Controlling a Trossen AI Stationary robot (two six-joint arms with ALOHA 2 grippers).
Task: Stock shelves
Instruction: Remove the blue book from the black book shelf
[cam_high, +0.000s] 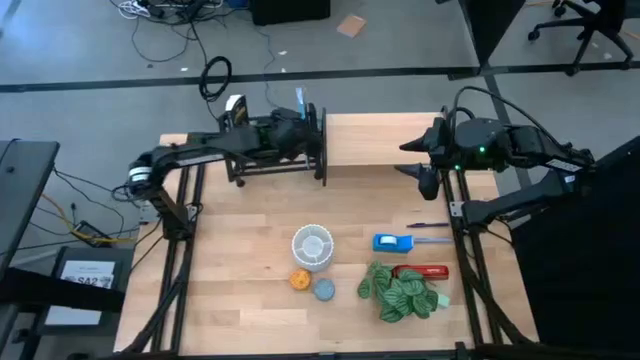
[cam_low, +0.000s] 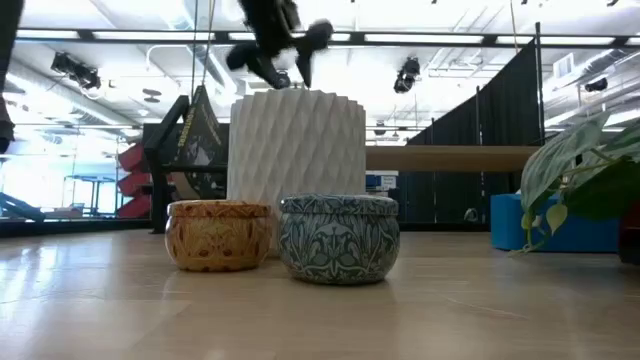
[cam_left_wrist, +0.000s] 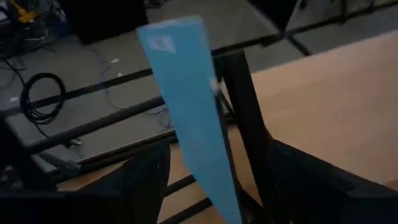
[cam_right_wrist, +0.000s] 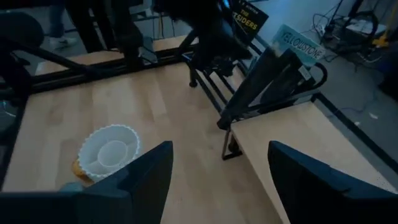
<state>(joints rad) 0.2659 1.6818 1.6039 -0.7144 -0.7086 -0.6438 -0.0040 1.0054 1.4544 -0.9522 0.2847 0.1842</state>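
Observation:
The black rack (cam_high: 262, 168) stands at the table's far left, and the light wooden board shelf (cam_high: 375, 140) adjoins it on the right. A thin blue book (cam_left_wrist: 186, 99) stands tilted in the rack, leaning on its right upright end frame (cam_left_wrist: 249, 118). My left gripper (cam_high: 305, 130) hovers open over that end, a finger on either side of the book, apart from it. A second dark book (cam_high: 235, 108) stands at the rack's left end. My right gripper (cam_high: 412, 160) is open above the board's right end, with nothing between its fingers (cam_right_wrist: 146, 177).
Nearer the front lie a white ridged cup (cam_high: 312, 246), an orange tin (cam_high: 300, 279), a blue-grey tin (cam_high: 324, 289), a blue box (cam_high: 392, 242), a pen (cam_high: 430, 226), a red item (cam_high: 425, 271) and a leafy plant (cam_high: 400, 292). Bare tabletop (cam_high: 230, 240) lies at the left.

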